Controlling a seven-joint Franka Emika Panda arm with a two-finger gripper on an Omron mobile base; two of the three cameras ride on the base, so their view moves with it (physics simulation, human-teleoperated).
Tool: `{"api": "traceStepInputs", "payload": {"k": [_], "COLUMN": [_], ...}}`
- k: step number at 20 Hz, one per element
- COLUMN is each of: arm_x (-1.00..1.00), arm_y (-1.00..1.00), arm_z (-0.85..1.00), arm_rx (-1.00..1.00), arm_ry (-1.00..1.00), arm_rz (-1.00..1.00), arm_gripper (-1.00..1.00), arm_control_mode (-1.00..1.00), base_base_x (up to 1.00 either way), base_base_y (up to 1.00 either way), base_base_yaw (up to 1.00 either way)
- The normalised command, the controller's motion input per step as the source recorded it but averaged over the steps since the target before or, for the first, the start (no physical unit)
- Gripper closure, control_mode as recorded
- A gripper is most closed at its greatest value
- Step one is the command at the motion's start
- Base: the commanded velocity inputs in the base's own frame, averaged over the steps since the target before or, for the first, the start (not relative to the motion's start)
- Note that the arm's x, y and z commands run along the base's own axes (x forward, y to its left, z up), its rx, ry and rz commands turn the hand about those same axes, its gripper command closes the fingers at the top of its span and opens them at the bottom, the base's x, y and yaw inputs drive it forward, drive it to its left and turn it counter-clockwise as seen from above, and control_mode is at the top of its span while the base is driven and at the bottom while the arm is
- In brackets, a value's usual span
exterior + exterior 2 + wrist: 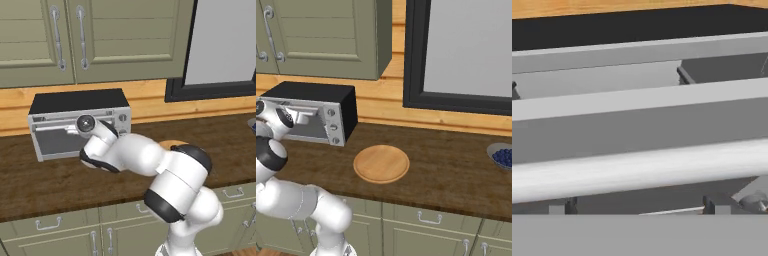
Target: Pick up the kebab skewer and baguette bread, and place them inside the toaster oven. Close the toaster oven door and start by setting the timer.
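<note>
1. While the white arm (150,165) is reaching in from the lower right of the left base view, its wrist is pressing up close to the front of the toaster oven (75,102), which is sitting at the back left of the dark wooden table (451,160).
2. Looking along the hand, the toaster oven door (637,125) is standing nearly shut, a narrow gap showing between its top edge and the oven's frame.
3. Running right across the hand view, the door's bar handle (637,170) is sitting just above the fingers (714,205).
4. Those fingers are standing spread as wide as they go, gripping nothing; whether they are touching the bar, I cannot tell.
5. Over on the right base view, the column of round knobs (333,126) is showing down the oven's right side.
6. Just beside the oven, to its right, a round wooden plate (381,163) is lying bare on the table.
7. Far right, a bowl of blueberries (502,156) is sitting at the picture's edge, well apart from the plate.
8. Green cabinets (95,35) are hanging above the oven, and a dark-framed window (466,50) is standing to their right.
</note>
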Motion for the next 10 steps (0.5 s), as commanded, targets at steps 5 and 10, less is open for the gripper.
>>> {"api": "traceStepInputs", "payload": {"k": [5,10], "arm_x": [0.38,0.23], "arm_y": [-0.25,-0.2], "arm_z": [0.01,0.0], "arm_rx": [0.0,0.0], "arm_ry": [-0.02,-0.03], "arm_rz": [-0.03,-0.03], "arm_gripper": [-1.0,-1.0], "arm_control_mode": [-1.0,-1.0], "base_base_x": [0.0,0.0], "base_base_y": [0.0,0.0], "base_base_yaw": [0.0,0.0]}}
